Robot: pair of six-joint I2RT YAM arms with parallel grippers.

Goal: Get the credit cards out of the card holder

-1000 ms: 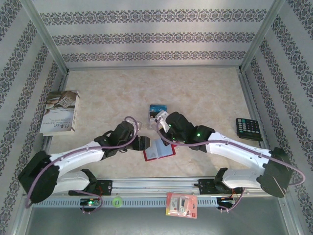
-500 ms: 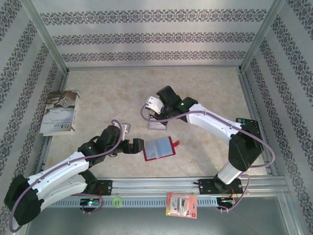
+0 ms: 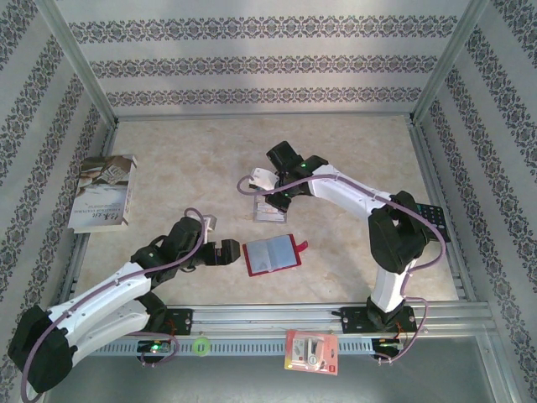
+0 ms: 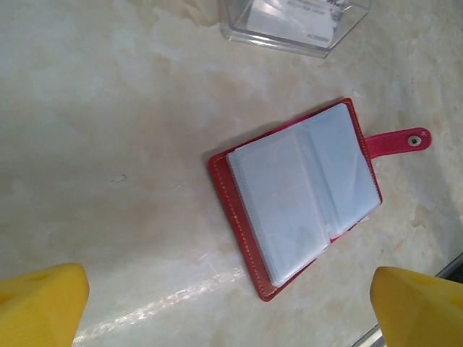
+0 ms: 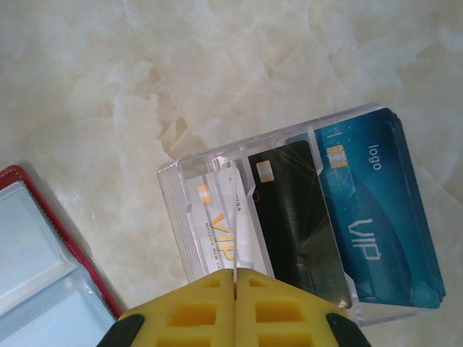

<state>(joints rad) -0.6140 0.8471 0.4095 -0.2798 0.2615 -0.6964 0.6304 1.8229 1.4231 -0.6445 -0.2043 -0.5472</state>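
Card holder [image 4: 296, 195] lies open just ahead of spread left gripper [image 4: 231, 318], pockets look empty; right gripper [image 5: 234, 280], pinching a credit card [image 5: 234, 235] edge-on, should lower it square into the clear stand [image 5: 173, 210] slot directly under its tips, then release.

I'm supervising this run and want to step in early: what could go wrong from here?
The right gripper, jaws shut, sits tight over the clear stand holding the credit cards; a sideways pull could shove it and spill them. The red card holder lies open and unheld just ahead of the open left gripper; a low pass could drag it.
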